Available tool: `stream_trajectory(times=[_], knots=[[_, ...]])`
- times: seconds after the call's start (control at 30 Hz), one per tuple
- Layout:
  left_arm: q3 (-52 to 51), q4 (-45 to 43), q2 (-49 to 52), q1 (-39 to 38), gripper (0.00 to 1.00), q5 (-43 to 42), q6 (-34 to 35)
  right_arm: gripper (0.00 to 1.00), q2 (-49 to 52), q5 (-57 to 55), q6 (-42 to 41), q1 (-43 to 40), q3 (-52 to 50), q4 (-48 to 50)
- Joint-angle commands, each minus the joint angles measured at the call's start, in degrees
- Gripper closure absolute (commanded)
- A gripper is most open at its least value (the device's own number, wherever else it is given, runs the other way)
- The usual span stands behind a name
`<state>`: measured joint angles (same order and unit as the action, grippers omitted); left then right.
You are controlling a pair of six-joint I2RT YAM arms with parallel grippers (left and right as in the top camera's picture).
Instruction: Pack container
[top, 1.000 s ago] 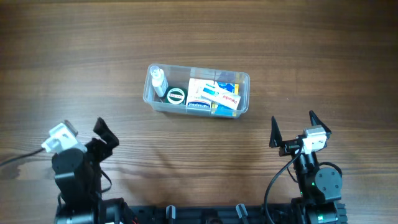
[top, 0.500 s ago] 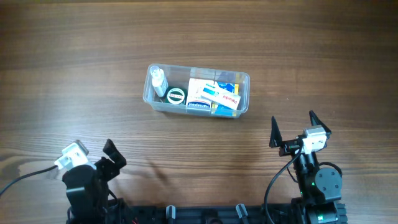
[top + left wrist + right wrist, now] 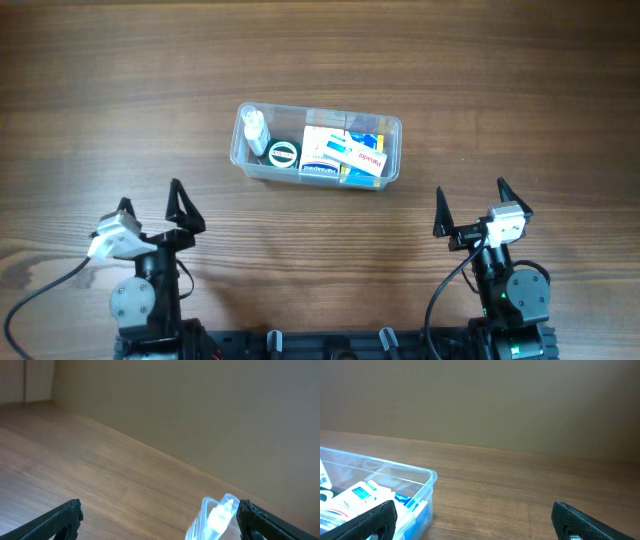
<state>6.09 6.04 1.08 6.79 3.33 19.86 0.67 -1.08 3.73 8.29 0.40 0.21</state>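
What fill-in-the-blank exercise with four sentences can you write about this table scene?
1. The left gripper and the right gripper are both ____ and hold nothing.
2. The container stands on a ____ table.
3. In the overhead view, the white bottle lies at the container's ____ end.
4. The green-rimmed disc lies between the white bottle and the ____.
Missing words: open; wooden; left; boxes.
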Motion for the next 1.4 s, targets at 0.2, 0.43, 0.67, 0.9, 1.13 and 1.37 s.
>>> stream_trajectory(times=[0.2,0.43,0.67,0.9,1.13,1.37], knots=[[-5.75,-2.05,-0.94,-4.35,0.00,-2.01,-4.11,0.00,-0.46,1.16,-0.87,-0.31,-0.09,0.20],[-5.75,-1.99,-0.94,-5.46,0.00,-2.93,-5.95,0.00,-0.46,1.14,-0.85,-0.31,-0.09,0.20],[-5.75,-1.84,-0.94,-5.46,0.00,-5.97,-11.19,0.00,-0.46,1.14,-0.87,-0.31,-0.09,0.20],[-5.75,-1.84,-0.94,-5.44,0.00,-5.86,-10.29,0.00,-0.46,1.16,-0.85,-0.31,-0.09,0.20],[-5.75,-1.84,-0.92,-5.44,0.00,-5.84,-10.29,0.00,-0.46,1.14,-0.85,-0.31,-0.09,0.20],[-5.75,-1.84,-0.92,-5.44,0.00,-5.86,-10.29,0.00,-0.46,1.14,-0.87,-0.31,-0.09,0.20]])
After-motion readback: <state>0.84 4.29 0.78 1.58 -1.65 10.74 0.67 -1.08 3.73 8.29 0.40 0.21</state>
